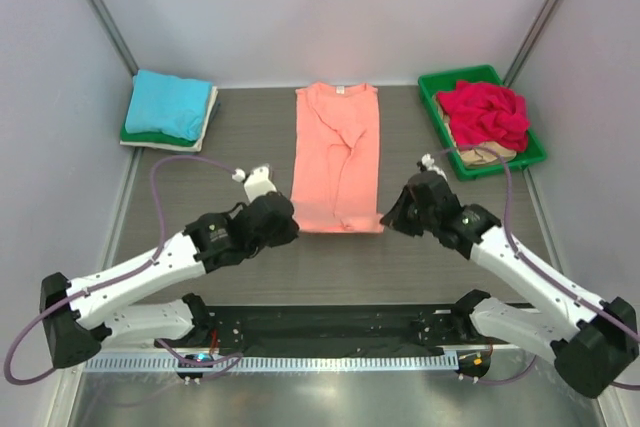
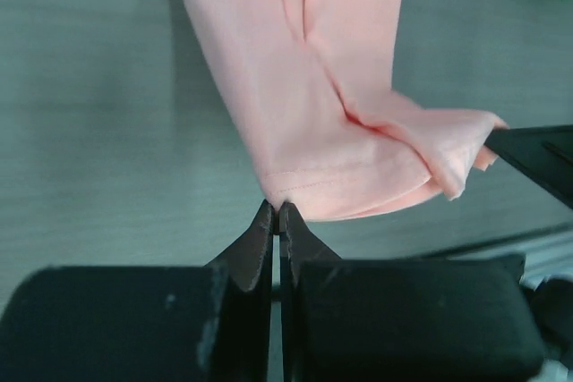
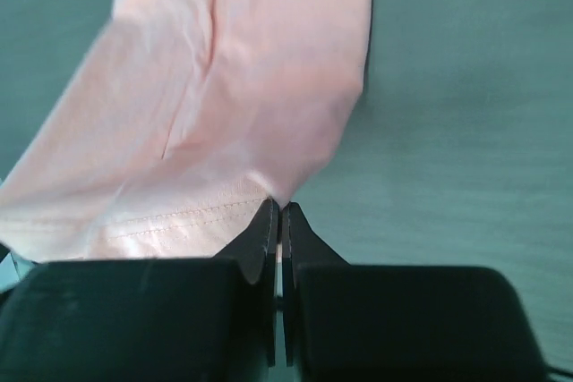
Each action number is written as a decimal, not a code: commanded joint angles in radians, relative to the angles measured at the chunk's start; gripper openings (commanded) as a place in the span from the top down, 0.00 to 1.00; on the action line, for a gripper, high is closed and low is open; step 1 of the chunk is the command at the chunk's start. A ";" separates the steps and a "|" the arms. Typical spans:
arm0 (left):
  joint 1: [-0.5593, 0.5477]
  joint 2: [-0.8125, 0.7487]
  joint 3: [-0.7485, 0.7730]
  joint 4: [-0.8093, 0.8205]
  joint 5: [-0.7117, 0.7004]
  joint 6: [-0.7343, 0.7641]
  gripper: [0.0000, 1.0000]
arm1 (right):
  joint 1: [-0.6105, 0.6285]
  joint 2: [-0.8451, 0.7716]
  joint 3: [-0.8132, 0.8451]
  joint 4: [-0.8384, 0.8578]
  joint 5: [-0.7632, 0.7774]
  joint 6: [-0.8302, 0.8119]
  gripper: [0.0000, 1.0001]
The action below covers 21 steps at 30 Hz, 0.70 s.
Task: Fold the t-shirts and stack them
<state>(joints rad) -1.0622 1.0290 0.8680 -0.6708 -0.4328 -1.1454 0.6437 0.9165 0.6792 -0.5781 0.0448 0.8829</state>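
A salmon-orange t-shirt (image 1: 338, 155) lies in a long narrow strip down the middle of the table, sleeves folded in, collar at the far end. My left gripper (image 1: 292, 223) is shut on its near left hem corner (image 2: 279, 196). My right gripper (image 1: 386, 219) is shut on the near right hem corner (image 3: 282, 194). Both corners are pinched right at the fingertips. A stack of folded t-shirts (image 1: 172, 109), turquoise on top with green and white beneath, sits at the back left. A crumpled red t-shirt (image 1: 485, 112) lies over a beige one (image 1: 487, 155) at the back right.
The red and beige shirts are in a green plastic tray (image 1: 438, 83) at the back right. Grey walls close in the table at the left, right and back. A black strip and metal rail (image 1: 330, 359) run along the near edge between the arm bases.
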 commanded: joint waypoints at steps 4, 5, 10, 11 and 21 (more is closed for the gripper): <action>0.279 0.126 0.204 0.026 0.031 0.347 1.00 | -0.169 0.275 0.287 0.060 -0.022 -0.225 0.99; 0.318 0.172 0.222 0.042 0.090 0.378 1.00 | -0.183 0.310 0.315 0.079 -0.028 -0.234 0.99; 0.511 0.357 0.379 0.112 0.222 0.516 1.00 | -0.248 0.516 0.486 0.124 -0.072 -0.260 0.99; 0.533 0.429 0.406 0.120 0.267 0.535 1.00 | -0.265 0.574 0.528 0.135 -0.074 -0.265 0.99; 0.685 0.833 0.753 0.120 0.494 0.601 1.00 | -0.338 0.820 0.703 0.146 -0.063 -0.292 0.99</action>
<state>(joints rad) -0.4084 1.8000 1.5444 -0.5526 -0.0185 -0.6014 0.3298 1.7069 1.3178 -0.4400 -0.0513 0.6327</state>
